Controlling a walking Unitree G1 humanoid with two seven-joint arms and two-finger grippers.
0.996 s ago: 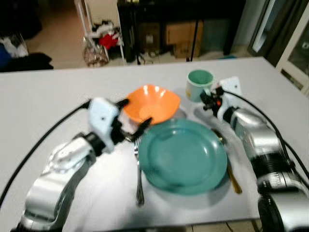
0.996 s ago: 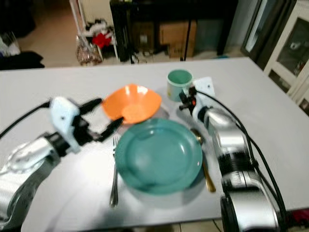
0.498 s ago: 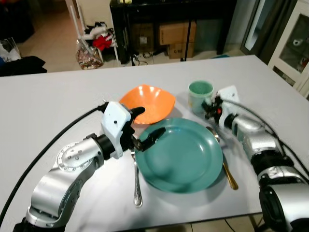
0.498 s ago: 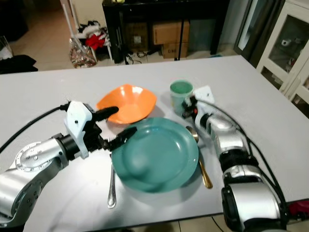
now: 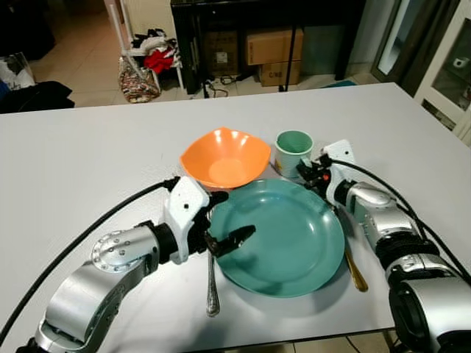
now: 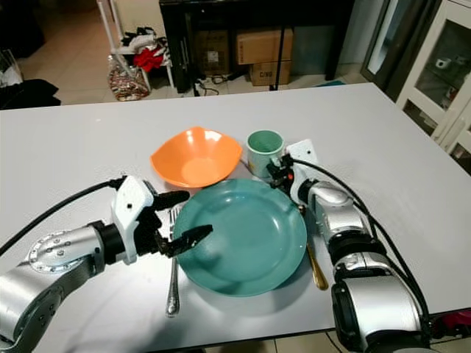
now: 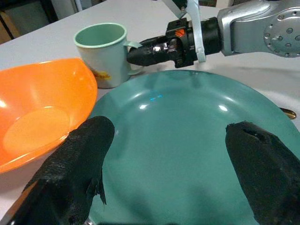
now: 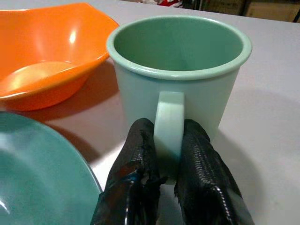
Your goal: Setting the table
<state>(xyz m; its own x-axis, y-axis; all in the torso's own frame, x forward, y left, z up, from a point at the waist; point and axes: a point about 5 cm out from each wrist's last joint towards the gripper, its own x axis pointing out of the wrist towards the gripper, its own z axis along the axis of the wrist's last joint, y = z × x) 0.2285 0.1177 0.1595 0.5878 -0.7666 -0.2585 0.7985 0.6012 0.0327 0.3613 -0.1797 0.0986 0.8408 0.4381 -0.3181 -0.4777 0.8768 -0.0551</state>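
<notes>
A teal plate (image 5: 278,237) lies near the table's front edge, with a fork (image 5: 212,287) on its left and a gold spoon (image 5: 356,271) on its right. Behind it sit an orange bowl (image 5: 224,157) and a mint-green mug (image 5: 293,152), almost touching. My left gripper (image 5: 234,215) is open, its fingers spread over the plate's left rim with nothing between them. My right gripper (image 8: 168,154) is shut on the mug's handle (image 8: 168,117), just beyond the plate's far right rim. The mug (image 8: 180,70) stands upright and looks empty.
The white table (image 5: 88,162) has bare surface to the left and at the far right. Beyond its far edge stand a dark sideboard (image 5: 265,29), cardboard boxes (image 5: 272,51) and a bag (image 5: 137,77) on the floor. A white cabinet (image 5: 460,73) is at the right.
The camera has shifted. My left gripper has moved from beside the bowl down over the plate's left rim. The mug, held by my right gripper, now stands closer to the bowl.
</notes>
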